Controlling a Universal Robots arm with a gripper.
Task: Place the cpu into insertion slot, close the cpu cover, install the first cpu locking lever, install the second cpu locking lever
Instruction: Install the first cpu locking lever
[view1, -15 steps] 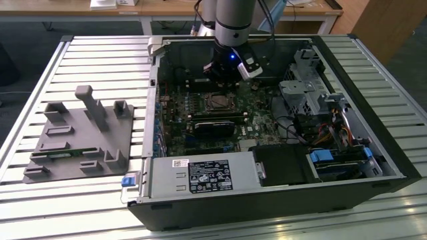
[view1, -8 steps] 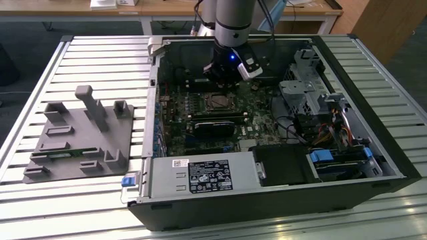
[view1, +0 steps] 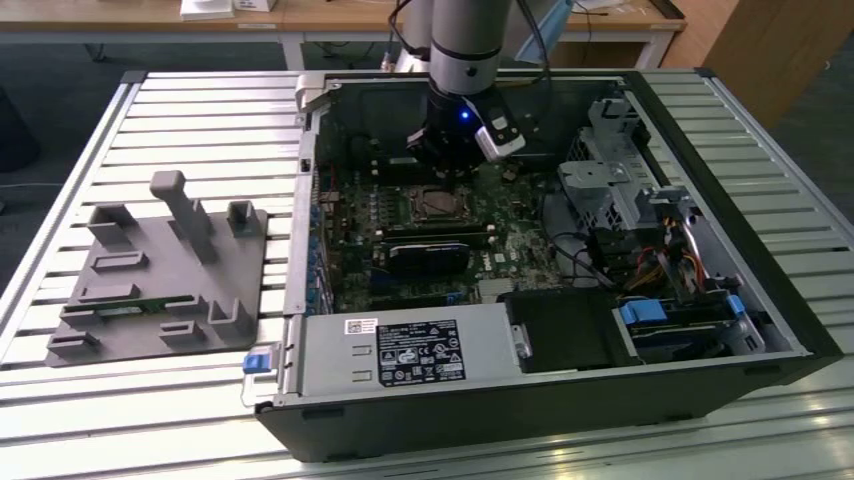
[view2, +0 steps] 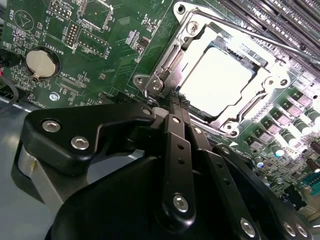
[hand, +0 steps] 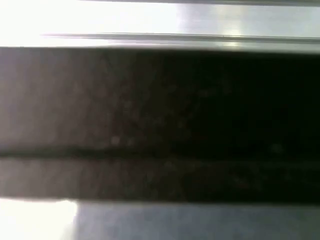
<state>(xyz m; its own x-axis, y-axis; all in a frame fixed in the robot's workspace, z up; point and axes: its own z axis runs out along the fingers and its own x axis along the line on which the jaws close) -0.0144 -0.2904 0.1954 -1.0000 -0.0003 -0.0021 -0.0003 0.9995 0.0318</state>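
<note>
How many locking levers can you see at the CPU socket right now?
1 for certain: a thin metal locking lever lying along the cpu cover's side farthest from the claw. A second may be hidden behind the claw.

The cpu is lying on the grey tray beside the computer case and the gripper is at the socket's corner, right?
No: the second wrist view shows the cpu seated in the insertion slot. The gripper is at its corner.

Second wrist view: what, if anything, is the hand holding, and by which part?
Nothing seems held: the hand is shut, its fingertips together beside a corner of the cpu cover.
</note>
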